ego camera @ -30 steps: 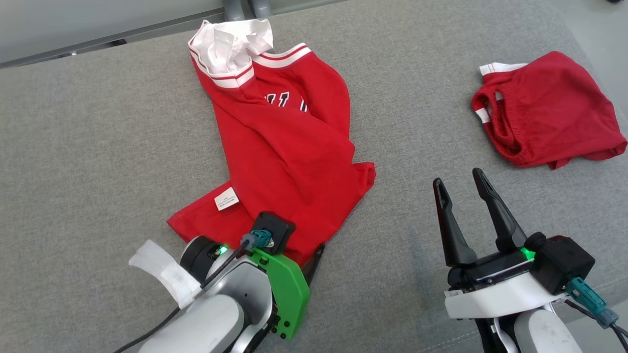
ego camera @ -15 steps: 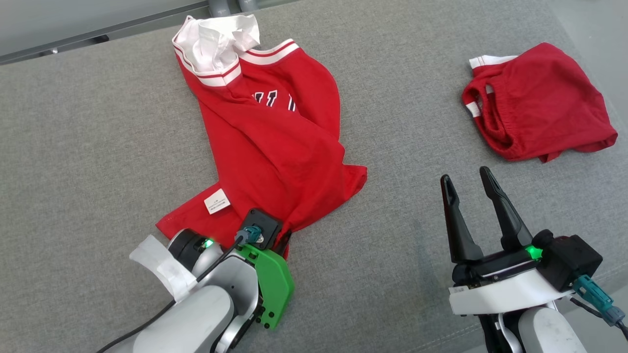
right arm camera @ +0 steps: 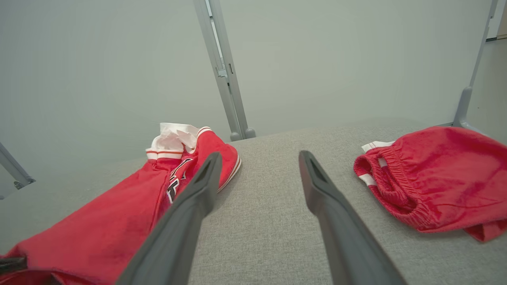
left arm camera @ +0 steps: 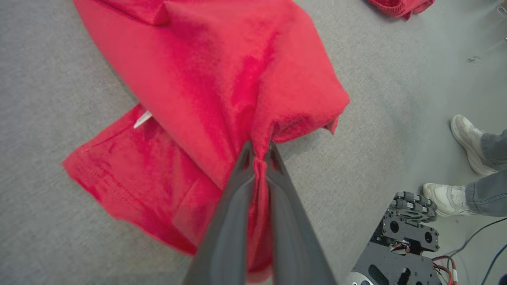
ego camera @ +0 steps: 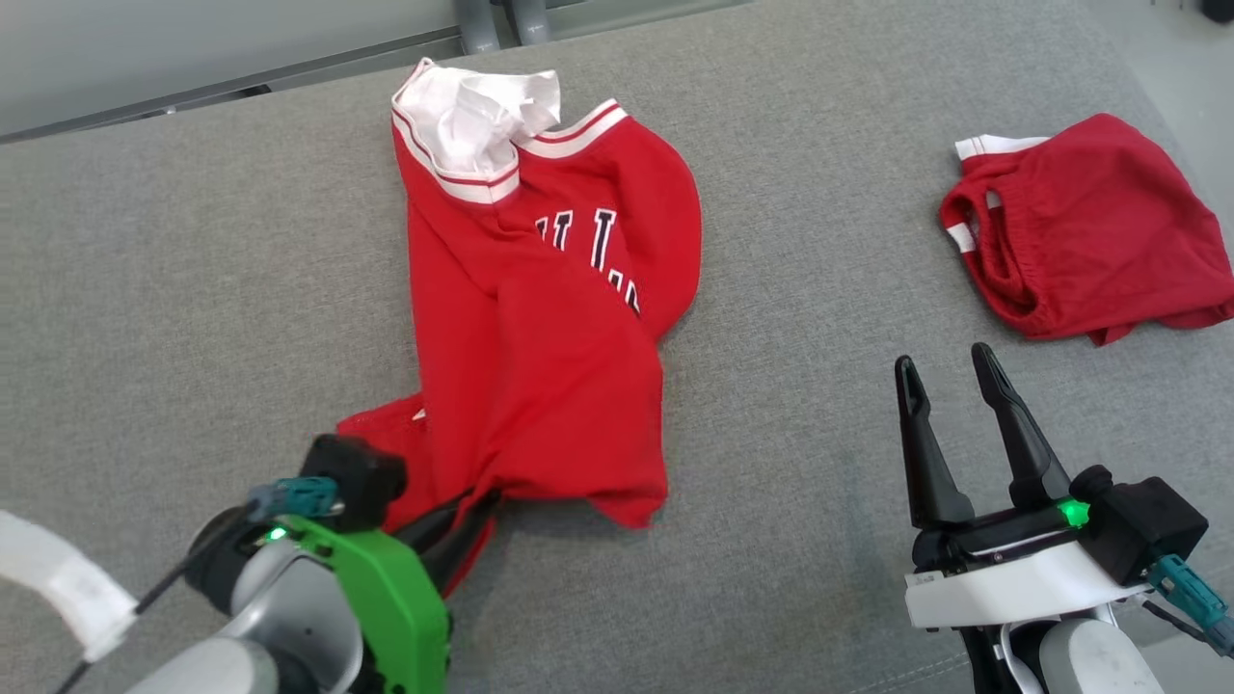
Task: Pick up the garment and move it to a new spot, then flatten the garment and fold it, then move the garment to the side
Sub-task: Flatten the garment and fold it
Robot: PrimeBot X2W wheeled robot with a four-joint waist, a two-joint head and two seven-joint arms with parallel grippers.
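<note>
The garment [ego camera: 540, 357] is a red jersey with white trim and dark letters, lying crumpled in the middle of the grey surface; it also appears in the left wrist view [left arm camera: 206, 79] and the right wrist view [right arm camera: 103, 229]. My left gripper [ego camera: 482, 506] is shut on the jersey's near hem, and a pinch of red cloth is bunched between its fingers [left arm camera: 259, 158]. My right gripper [ego camera: 950, 371] stands open to the right of the jersey, holding nothing, above bare grey fabric [right arm camera: 257, 162].
A second red piece, shorts with a white band [ego camera: 1085, 241] [right arm camera: 431, 178], lies at the far right. The grey padded surface [ego camera: 193, 289] ends at a pale wall with metal posts [right arm camera: 223, 71]. A person's shoes [left arm camera: 467, 142] and the robot's base [left arm camera: 400, 241] are beside the surface.
My left gripper has shut on the jersey's near hem and drawn it toward me, bunching the cloth and covering the white label. The head camera has shifted. My right gripper has stayed open.
</note>
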